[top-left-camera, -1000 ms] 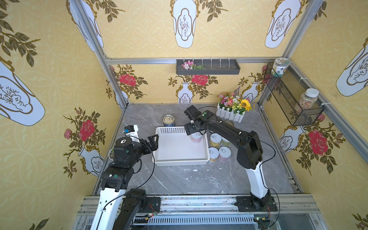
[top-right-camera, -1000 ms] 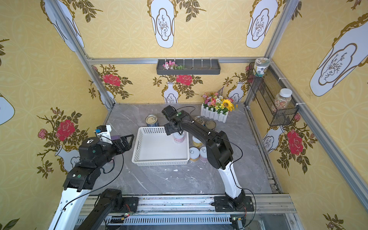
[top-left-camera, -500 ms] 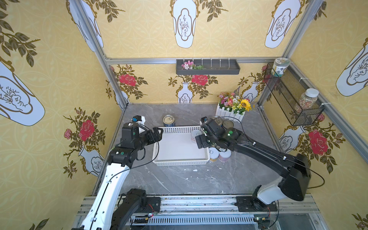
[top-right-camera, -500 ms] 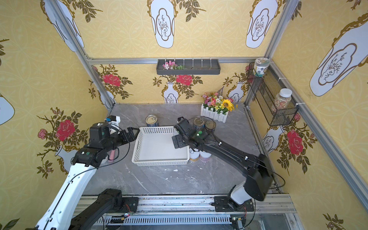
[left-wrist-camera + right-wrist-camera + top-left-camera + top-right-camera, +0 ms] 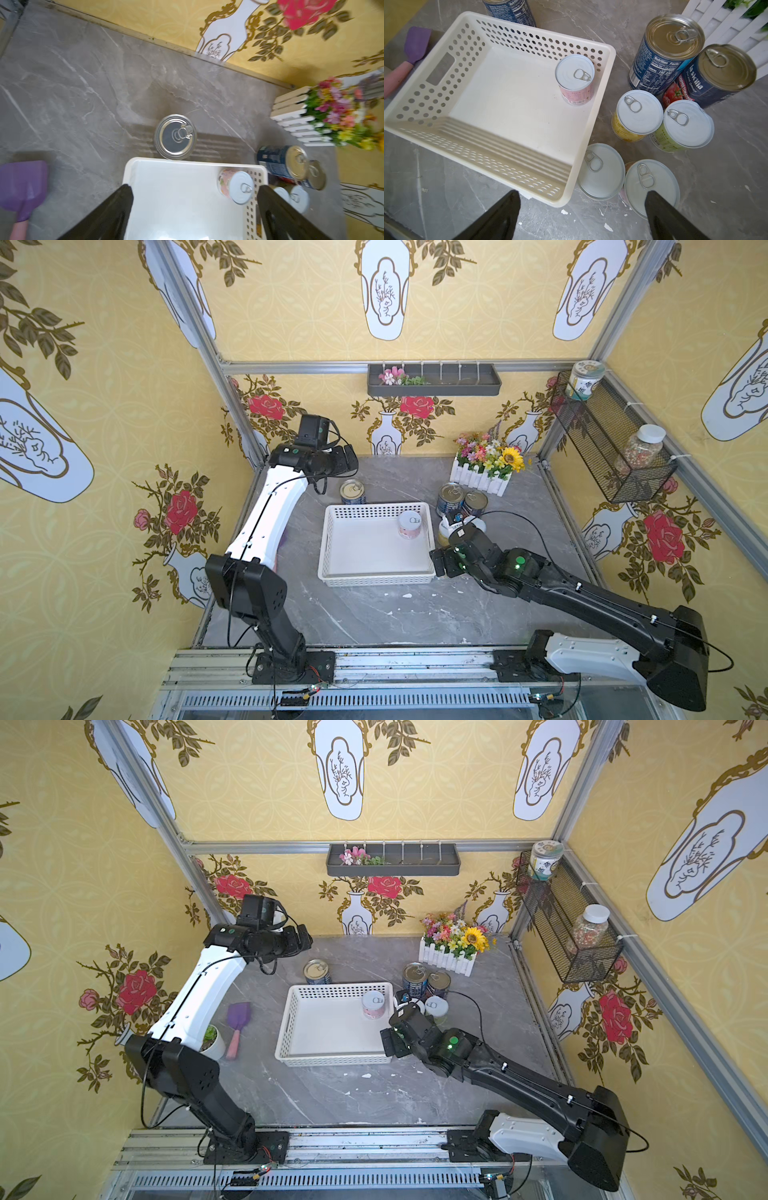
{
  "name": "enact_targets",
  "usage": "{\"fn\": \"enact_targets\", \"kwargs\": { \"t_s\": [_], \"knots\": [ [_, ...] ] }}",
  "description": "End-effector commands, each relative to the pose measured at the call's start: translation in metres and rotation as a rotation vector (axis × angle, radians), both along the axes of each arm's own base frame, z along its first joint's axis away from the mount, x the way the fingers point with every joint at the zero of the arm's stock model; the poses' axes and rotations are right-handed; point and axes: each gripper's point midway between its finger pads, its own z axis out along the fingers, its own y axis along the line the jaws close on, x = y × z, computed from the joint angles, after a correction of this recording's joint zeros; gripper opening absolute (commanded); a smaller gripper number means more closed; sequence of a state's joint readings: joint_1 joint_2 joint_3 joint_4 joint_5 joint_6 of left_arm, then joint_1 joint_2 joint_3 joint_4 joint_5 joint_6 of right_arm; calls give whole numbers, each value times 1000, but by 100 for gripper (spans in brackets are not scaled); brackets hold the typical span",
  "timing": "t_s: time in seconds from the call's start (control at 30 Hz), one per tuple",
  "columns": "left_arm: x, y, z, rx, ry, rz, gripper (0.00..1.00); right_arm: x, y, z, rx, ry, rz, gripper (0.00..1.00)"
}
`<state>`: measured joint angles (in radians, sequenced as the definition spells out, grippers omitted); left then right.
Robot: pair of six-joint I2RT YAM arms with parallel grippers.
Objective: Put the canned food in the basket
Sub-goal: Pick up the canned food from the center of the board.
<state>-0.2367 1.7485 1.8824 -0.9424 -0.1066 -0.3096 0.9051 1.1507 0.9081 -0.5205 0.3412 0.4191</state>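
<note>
The right gripper (image 5: 582, 194), fingers wide and empty, should centre on the white-lidded can (image 5: 601, 171) just ahead of its fingertips, since a neighbouring can (image 5: 652, 182) sat just beside. The left gripper (image 5: 194, 187), also wide and empty, had a metal can (image 5: 175, 137) beyond its fingertips. A pink can (image 5: 575, 80) stood in the basket (image 5: 500, 164). The nearest cans' sides were hidden.

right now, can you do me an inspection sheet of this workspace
surface: grey marble-look tabletop, white flecks in front of the basket.
job's things: pink can upright in the basket; three blue-label cans and four white-lidded cans outside it.
clutter: purple scoop, potted plant, flower box.
grippers: left jaws open, empty; right jaws open, empty.
cables: black cable arcs off right wrist; another loops by left arm.
surroundings: wire shelf with two jars, grey rail tray, floral walls.
</note>
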Motion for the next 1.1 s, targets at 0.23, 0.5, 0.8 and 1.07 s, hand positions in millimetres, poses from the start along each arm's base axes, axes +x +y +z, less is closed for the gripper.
{"fn": "enact_targets", "kwargs": {
  "t_s": [0.23,0.5,0.8,1.07],
  "knots": [
    [22,1,-78,151,249,-50,100,7,6,17,56,-81,-5,97],
    [43,-12,-126,151,333,-65,100,8,10,11,45,-65,0,97],
    [45,-17,-142,142,358,-76,100,8,21,4,17,-39,27,97],
    [44,-17,-161,153,405,-87,100,5,21,6,19,-48,30,97]
  ]
}}
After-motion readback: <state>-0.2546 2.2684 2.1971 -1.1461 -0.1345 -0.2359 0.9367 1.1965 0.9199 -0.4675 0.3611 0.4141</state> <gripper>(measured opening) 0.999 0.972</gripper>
